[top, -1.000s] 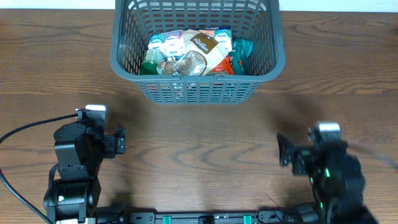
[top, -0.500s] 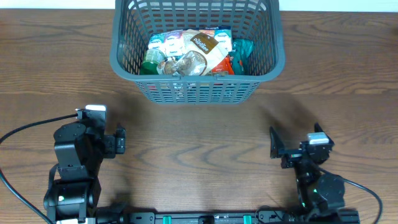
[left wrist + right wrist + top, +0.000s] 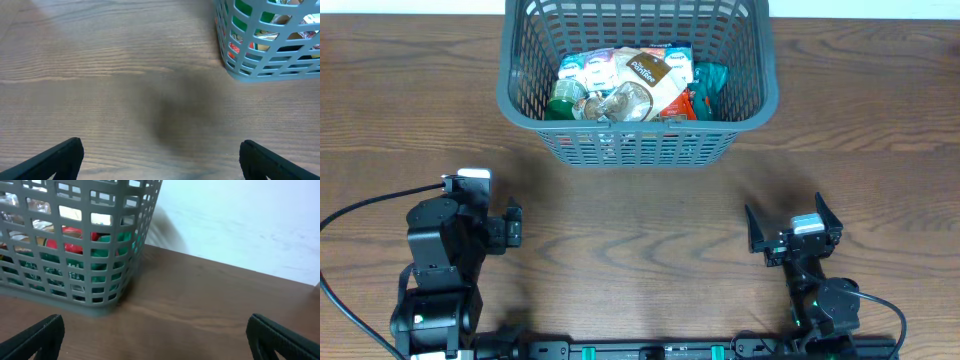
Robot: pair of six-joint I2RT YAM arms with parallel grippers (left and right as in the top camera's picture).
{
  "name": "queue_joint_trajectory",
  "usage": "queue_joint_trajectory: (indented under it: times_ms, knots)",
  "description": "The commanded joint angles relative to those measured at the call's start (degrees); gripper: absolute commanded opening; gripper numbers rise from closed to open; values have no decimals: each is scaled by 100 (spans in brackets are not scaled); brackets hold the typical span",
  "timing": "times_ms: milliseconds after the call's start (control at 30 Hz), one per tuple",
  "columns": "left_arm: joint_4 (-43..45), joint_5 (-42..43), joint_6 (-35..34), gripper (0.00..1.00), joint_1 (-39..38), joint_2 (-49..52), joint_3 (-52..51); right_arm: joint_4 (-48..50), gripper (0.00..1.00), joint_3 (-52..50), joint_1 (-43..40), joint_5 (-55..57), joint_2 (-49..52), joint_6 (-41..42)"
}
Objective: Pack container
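The dark grey slatted container [image 3: 638,148] sits at 12 o'clock on the wooden worktop [image 3: 640,240], its far rim cut off by the top of the overhead view. Inside, snack packs [image 3: 638,82] are heaped together, among them a brown pouch and teal and red wrappers.

Outward from it, the right pincer [image 3: 788,218] is at 5 o'clock, well apart from the container. A second ago that arm was a blurred mass further right; it has since moved left and folded low by the near edge. Its fingers are spread wide with nothing between them. The left pincer [image 3: 160,161], at 7 o'clock, is likewise spread and empty, and has not shifted.

No loose pack shows on the worktop, and both arms are now tucked near the base, so the packing looks finished.
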Motion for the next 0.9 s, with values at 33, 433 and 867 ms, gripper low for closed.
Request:
queue_joint_trajectory:
  times_ms: [33,433,867]
  knots:
    - [24,33,76,99,-7,11,15,-57,99,-13,39,-85,-57,-81]
    - [24,33,76,98,-7,11,15,-55,99,-13,39,-85,-57,-79]
    - [24,33,76,99,-7,11,15,-17,99,-13,-46,-90,-57,-81]
